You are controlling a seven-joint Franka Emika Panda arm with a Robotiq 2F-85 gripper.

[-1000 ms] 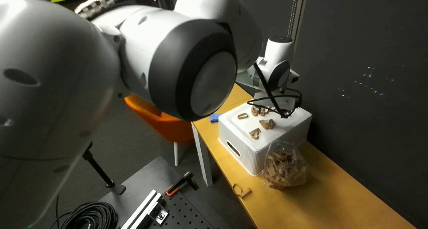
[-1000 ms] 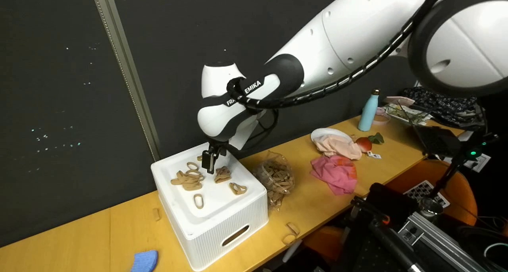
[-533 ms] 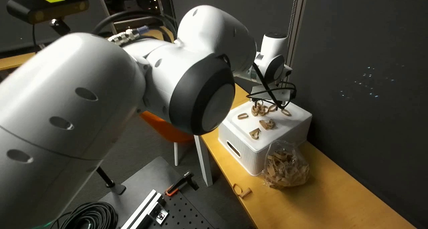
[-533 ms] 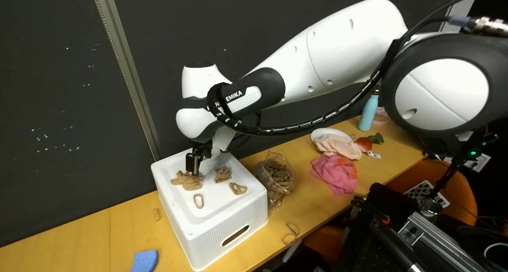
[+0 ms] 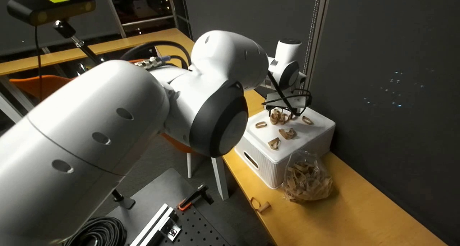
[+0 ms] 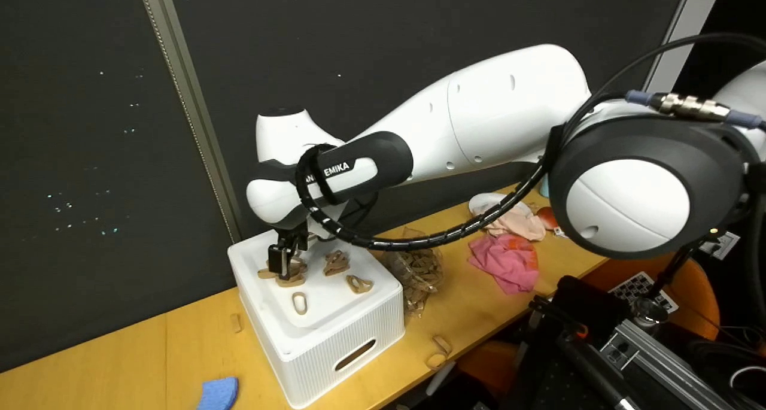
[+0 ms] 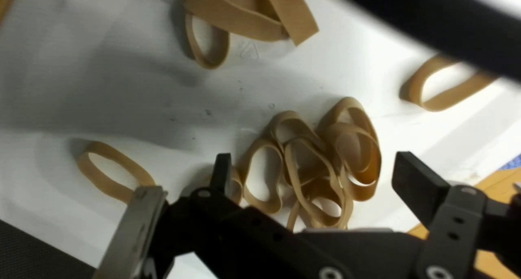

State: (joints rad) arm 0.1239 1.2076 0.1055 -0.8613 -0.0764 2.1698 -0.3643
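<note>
Wide apart, the black fingers of my gripper (image 7: 317, 177) straddle a tangled pile of tan rubber bands (image 7: 368, 189) in the wrist view. Nothing is clamped between them. The left fingertip overlaps a small band at the pile's edge; whether they touch I cannot tell. The pile lies on the lid of a white ribbed box (image 6: 323, 344), and in an exterior view my gripper (image 6: 287, 265) is low over it, partly hiding it. Around the pile lie a single band (image 7: 97, 173), another band (image 7: 447, 99) and a small cluster of bands (image 7: 244, 20).
A clear bag of bands (image 5: 309, 183) leans by the box's side. Loose bands (image 5: 264, 207) lie near the table edge. A blue cloth (image 6: 218, 392) and a pink cloth (image 6: 505, 263) rest on the wooden table. A dark wall (image 6: 419, 39) rises behind the box.
The arm has come down, and my gripper has moved left and lower in an exterior view, from beside the pile to over it. The bands have not visibly moved; the jaws stay apart.
</note>
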